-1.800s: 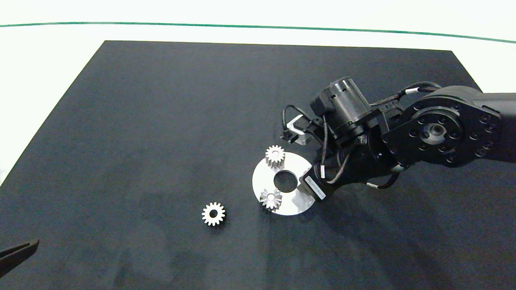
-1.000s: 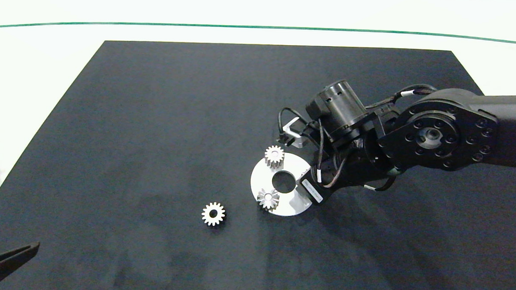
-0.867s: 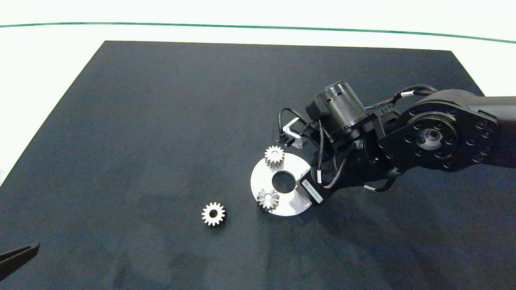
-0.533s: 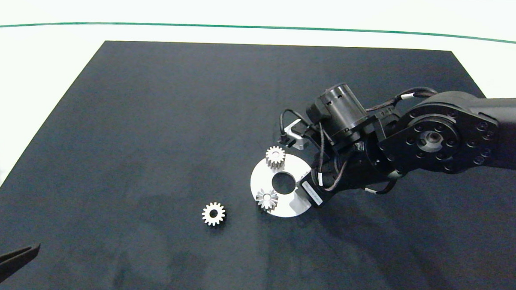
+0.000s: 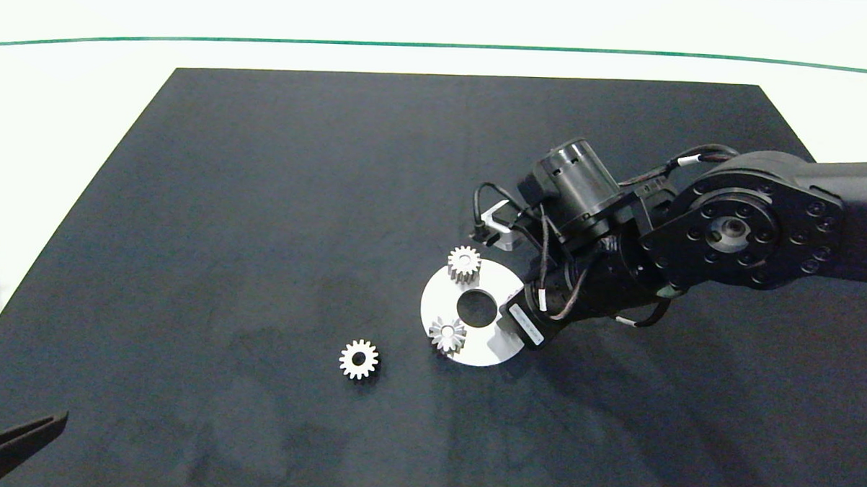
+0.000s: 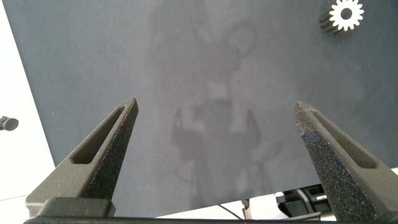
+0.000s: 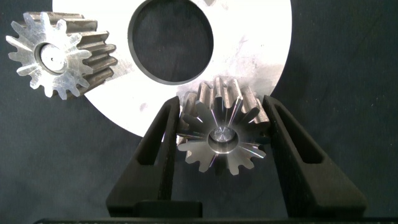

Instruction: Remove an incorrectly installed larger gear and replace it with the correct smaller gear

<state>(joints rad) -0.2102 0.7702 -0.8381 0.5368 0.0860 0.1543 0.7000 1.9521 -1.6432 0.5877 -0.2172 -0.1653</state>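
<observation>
**Pinching the smaller gear at the plate's rim**

Visible only from the right wrist camera: right gripper (image 7: 221, 102) closed onto the smaller gear (image 7: 221, 140), one grey finger pressed against the teeth on each side. Seated there at the edge of the round silver plate (image 7: 261, 56), just beside the plate's big centre hole, bright top face up, with a pin filling the bore. Also caught close up: a blunt-toothed gear (image 7: 59, 56) at another part of the rim, apart from the held one.

Hidden from overhead: both the grip and the held gear, covered by the right arm (image 5: 730, 225) reaching in over the plate's right side. Gained from overhead instead: a far-rim gear (image 5: 464, 263) and a near-rim gear (image 5: 447, 335) on the plate. The near-rim one matches the close-up neighbour.

Lying loose and flat on the dark mat (image 5: 262, 194), well to the left of the plate: the larger gear (image 5: 359, 358), silver on top, dark on its sides, centre hole empty. Glimpsed again at the edge of the left wrist picture. Parked over the mat's near-left corner: left gripper (image 6: 216, 106), fingers spread wide with nothing between them.
</observation>
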